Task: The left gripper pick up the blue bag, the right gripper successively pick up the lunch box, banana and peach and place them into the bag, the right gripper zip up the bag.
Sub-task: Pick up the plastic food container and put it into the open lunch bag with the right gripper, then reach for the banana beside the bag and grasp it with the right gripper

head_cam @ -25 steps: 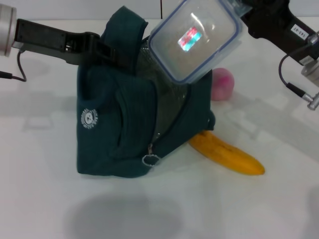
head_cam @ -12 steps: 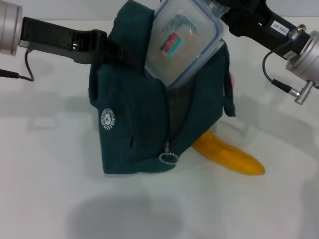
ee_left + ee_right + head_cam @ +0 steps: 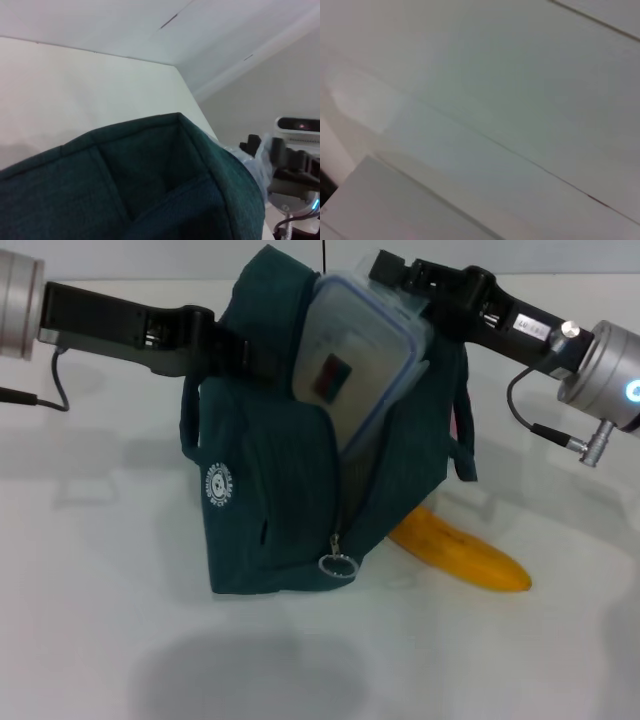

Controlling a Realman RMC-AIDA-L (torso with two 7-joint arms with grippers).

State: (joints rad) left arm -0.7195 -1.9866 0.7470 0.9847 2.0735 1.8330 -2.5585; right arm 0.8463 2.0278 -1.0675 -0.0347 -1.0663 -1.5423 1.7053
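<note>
I see the lunch box (image 3: 350, 370), pinched by my right gripper (image 3: 405, 285), now half sunk into the blue bag (image 3: 290, 490) at upper center, left gripper (image 3: 235, 345) clamping the bag's rim; release comes next.

Honestly your right wrist cam is only giving you pale, blank surfaces: a big whitish panel (image 3: 520, 75) with a couple of thin seam lines (image 3: 520, 155) running diagonally across it, plus a lighter flat slab (image 3: 385, 205) in one corner. Nothing else is recognisable.
</note>
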